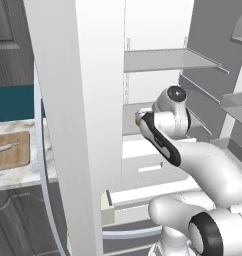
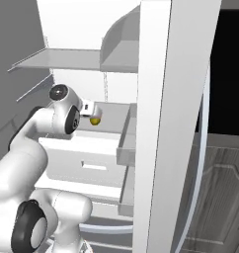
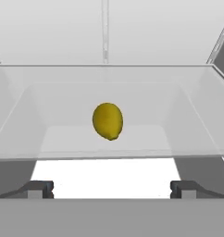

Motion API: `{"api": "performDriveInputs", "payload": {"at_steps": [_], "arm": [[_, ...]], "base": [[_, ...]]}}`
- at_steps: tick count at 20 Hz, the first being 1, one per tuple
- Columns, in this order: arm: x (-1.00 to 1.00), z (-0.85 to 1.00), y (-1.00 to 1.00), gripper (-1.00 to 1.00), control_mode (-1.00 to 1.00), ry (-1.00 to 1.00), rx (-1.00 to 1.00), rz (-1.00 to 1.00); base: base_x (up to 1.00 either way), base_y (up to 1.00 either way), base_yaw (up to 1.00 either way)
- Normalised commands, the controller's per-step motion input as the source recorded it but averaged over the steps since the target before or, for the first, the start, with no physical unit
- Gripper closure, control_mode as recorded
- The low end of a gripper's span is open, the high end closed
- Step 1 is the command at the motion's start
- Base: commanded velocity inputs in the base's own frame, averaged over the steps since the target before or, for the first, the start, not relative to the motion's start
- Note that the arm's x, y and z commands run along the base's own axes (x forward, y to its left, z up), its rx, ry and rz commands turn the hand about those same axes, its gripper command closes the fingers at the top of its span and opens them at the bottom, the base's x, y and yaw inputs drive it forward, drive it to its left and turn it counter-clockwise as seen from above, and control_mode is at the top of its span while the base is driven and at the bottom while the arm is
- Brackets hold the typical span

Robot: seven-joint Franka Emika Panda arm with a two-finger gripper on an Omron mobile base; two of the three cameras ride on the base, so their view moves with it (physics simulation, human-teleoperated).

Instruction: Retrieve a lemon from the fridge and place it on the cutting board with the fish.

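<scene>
The fridge [image 1: 73,125] stands open, and my arm reaches into its white interior. A small yellow lemon [image 3: 108,121] lies on a glass shelf [image 3: 109,152], straight ahead of my gripper [image 3: 112,187]. The gripper is open, its fingertips [image 3: 40,189] spread wide and short of the fruit, with nothing between them. From the right base view, the lemon [image 2: 95,120] sits just past the tip of the hand [image 2: 90,108]. On the marble counter at the left rests the wooden cutting board [image 1: 15,156] with the slender silvery fish [image 1: 6,146] on it.
Open fridge doors [image 2: 161,123] flank the arm on both sides, with door bins [image 1: 235,105] on the right one. A grey shelf [image 1: 163,60] spans the fridge above the hand, and white drawers [image 2: 87,165] sit below it. Dark wood-grain cabinets [image 2: 220,197] stand at the right.
</scene>
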Motion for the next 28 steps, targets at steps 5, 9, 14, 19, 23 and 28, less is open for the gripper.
{"api": "performDriveInputs", "payload": {"at_steps": [5,9,14,19,23,28], "arm": [[0.38,-0.04,0.00,-1.00,-1.00,0.00,0.00,0.00],[0.34,-0.20,0.01,-1.00,-1.00,0.00,0.00,0.00],[0.40,-0.19,0.02,-1.00,-1.00,0.00,0.00,0.00],[0.25,-0.13,0.03,-1.00,-1.00,0.02,0.00,0.00],[0.19,-0.20,0.00,-1.00,-1.00,0.04,0.00,0.00],[0.13,-0.16,0.00,-1.00,-1.00,0.06,0.00,0.00]], "base": [[0.00,0.00,0.00],[0.00,0.00,0.00],[0.00,0.00,0.00],[0.00,0.00,0.00],[0.00,0.00,0.00],[0.00,0.00,0.00]]}}
